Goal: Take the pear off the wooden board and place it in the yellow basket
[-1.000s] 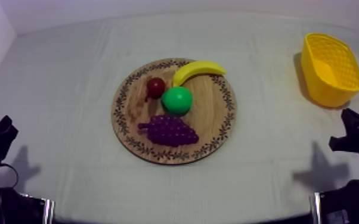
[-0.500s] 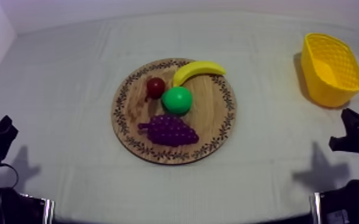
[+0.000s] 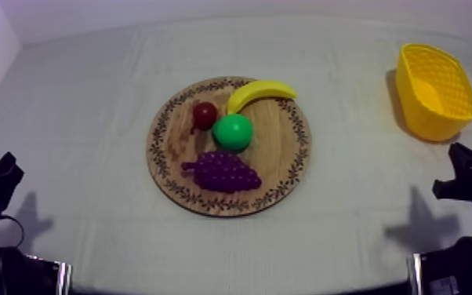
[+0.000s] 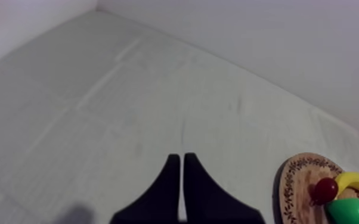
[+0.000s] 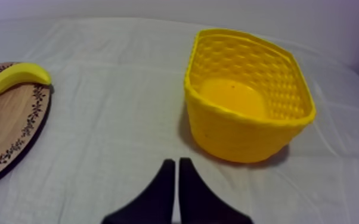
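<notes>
Starting at your right gripper [image 5: 176,159]: its fingers lie together on nothing, well above the table [image 3: 90,94], with the basket [image 5: 241,134] just ahead, empty, near the far right corner. Your left gripper [image 4: 179,156] is likewise closed on nothing, at the left edge. The pear [image 3: 233,132] sits at the middle of the board [image 3: 286,172], between the banana [image 3: 259,92], the small red fruit [image 3: 205,114] and the grapes [image 3: 222,172]. I judge the task not begun: reach, grasp, carry and drop are all left.
</notes>
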